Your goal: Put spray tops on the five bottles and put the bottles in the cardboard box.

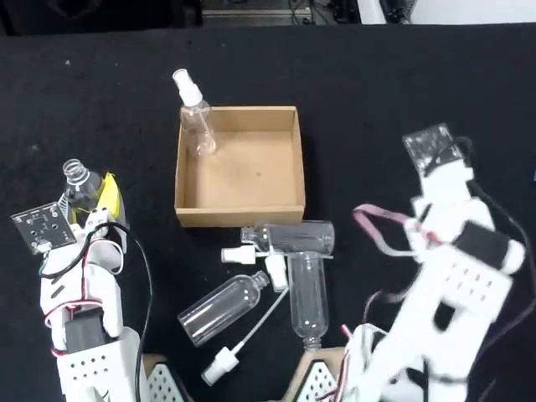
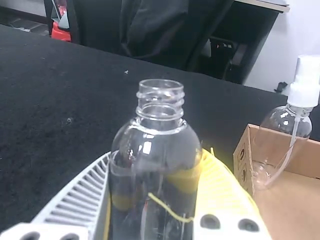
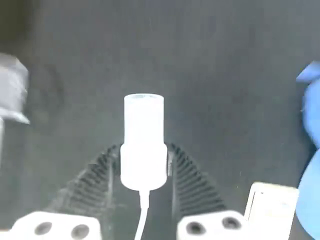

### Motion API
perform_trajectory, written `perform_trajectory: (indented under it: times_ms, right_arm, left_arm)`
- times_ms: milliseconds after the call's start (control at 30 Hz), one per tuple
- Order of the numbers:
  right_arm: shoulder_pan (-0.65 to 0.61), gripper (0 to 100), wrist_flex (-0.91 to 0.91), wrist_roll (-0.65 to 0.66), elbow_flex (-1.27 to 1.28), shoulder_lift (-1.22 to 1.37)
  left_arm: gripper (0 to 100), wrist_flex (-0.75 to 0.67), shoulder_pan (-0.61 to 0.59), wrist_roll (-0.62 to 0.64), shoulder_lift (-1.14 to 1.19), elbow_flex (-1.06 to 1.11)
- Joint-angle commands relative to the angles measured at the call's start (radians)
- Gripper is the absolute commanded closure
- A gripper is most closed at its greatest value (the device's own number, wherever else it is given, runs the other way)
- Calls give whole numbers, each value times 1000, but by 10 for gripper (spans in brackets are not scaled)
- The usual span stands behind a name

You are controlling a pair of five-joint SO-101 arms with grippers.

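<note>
Bottle up on the left: the left jaws are clamped round an uncapped bottle (image 2: pixel 155 160). Its long axis is vertical and its bare threaded neck points straight up. It sits at about 9 o'clock from the cardboard box (image 1: pixel 239 211), well apart from it. Its base is cut off below the jaws, so I can't say whether it touches the counter (image 1: pixel 377 84).

Over on the right, the right jaws pinch a white spray top (image 3: pixel 144 150) by its collar. The head points away from the wrist and the dip tube trails back between the jaws. From above, that arm stands at roughly 4 o'clock of the box, and its own body covers the jaws and the top.

In the box's 11 o'clock corner a capped bottle (image 1: pixel 198 126) stands sprayer up, with the sprayer rising above the rim.

At 6 o'clock of the box, three bottles lie flat.
- The crosswise bottle (image 1: pixel 301 237) runs along the near wall with its neck toward 9 o'clock. I can't tell whether the white piece at its mouth is screwed on or just beside it.
- The lengthwise bottle (image 1: pixel 307 297) points its neck to 6 o'clock.
- The slanted bottle (image 1: pixel 219 310) aims its open neck toward 2 o'clock.

A loose spray top (image 1: pixel 219 364) lies nearest the front edge, its thin tube running up toward the lengthwise bottle.
</note>
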Motion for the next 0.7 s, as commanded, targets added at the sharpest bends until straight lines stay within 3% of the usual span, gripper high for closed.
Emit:
perform_trajectory:
  times_ms: [0,233,467,667]
  right_arm:
    - [-224,987,58,-210,-94,-228]
    - [-516,987,-18,-476,-108,-363]
    - [-669,987,-258,-700,-104,-384]
    - [-763,987,-400,-773,-104,-386]
  left_arm:
    - [967,5,41,8,-21,-35]
    - [967,5,226,2,-21,-27]
    - [970,-3,237,0,-21,-25]
    - [970,-6,237,0,-21,-25]
